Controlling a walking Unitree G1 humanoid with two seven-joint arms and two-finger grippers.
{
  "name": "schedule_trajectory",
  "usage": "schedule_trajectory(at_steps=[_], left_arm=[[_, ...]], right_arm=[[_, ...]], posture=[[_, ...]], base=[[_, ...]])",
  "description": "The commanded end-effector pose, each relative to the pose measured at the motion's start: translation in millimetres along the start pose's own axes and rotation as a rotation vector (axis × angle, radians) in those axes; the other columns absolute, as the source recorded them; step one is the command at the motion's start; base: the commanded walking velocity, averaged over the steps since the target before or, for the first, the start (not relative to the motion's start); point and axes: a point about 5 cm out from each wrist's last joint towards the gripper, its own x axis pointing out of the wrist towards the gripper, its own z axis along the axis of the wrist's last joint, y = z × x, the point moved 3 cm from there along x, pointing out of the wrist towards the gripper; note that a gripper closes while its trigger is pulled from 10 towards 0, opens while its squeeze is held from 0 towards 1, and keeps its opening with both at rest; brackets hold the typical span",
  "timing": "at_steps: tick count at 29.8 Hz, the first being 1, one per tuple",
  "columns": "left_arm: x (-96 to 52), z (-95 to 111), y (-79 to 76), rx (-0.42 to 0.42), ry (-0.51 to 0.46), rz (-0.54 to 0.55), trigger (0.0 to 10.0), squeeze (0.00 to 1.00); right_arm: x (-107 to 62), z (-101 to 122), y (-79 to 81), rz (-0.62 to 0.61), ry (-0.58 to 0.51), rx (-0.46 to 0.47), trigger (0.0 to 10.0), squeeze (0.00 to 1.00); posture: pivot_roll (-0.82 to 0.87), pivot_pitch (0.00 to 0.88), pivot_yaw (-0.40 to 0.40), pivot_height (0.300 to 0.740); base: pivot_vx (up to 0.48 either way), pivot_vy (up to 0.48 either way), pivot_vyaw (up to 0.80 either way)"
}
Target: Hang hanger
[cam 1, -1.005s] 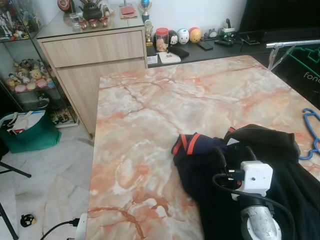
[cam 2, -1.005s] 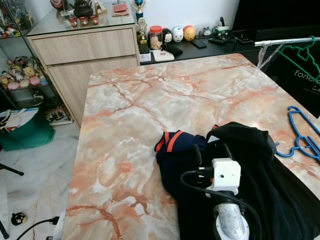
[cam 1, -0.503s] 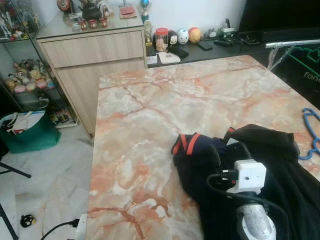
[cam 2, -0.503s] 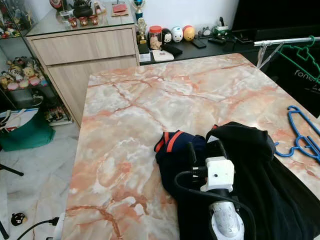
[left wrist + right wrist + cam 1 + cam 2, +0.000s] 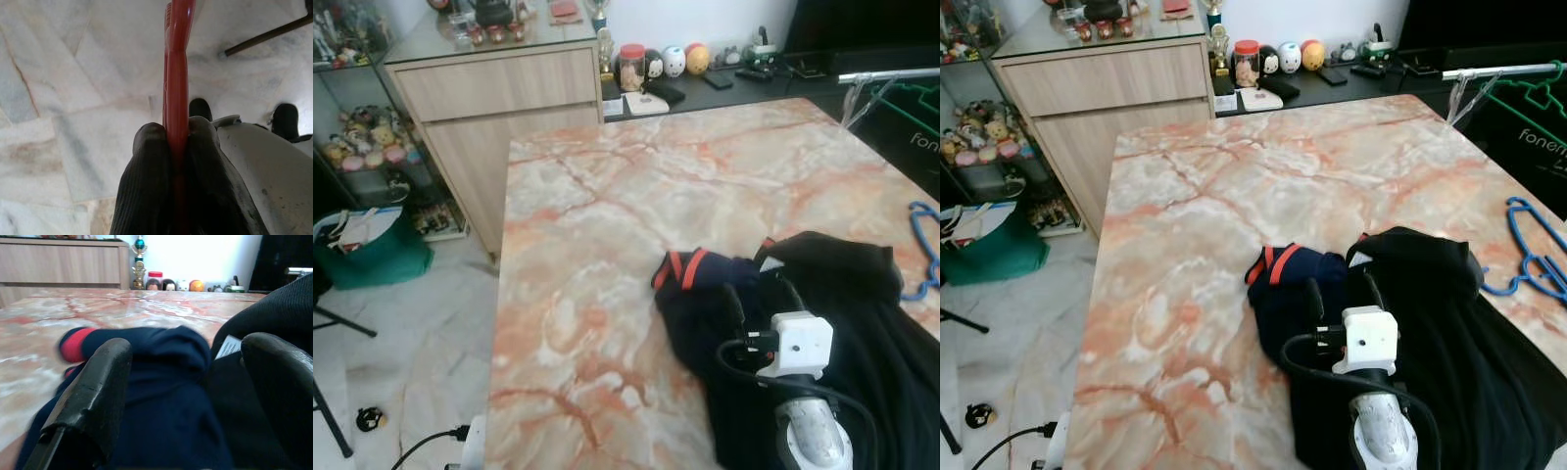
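My left hand [image 5: 176, 147] hangs low over the floor, clenched on the red hanger [image 5: 176, 68]. My right hand [image 5: 1342, 291], fingers spread, rests on the dark shirt [image 5: 1410, 323] on the table [image 5: 1234, 196]. I should open the collar first, then feed the hanger in.

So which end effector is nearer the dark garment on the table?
Right. The right end effector is open over the dark garment; the left end effector hangs above the floor, clamping a red hanger.
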Motion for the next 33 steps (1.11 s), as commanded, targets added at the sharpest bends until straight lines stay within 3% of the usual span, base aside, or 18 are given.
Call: schedule_trajectory(at_steps=[1, 33], left_arm=[[-1.1, -3.8, 4.3, -0.009, 0.011, 0.013, 10.0, 0.00], [-1.2, -3.2, 5.2, -0.009, 0.010, 0.012, 10.0, 0.00]], right_arm=[[-0.2, -0.8, 1.9, 0.006, 0.001, 0.005, 10.0, 0.00], [0.4, -3.1, 2.6, 0.004, 0.003, 0.007, 10.0, 0.00]], posture=[[-0.05, 0.000, 0.074, 0.740], [-0.05, 0.000, 0.073, 0.740]], base=[[-0.304, 0.000, 0.00], [-0.294, 0.000, 0.00]])
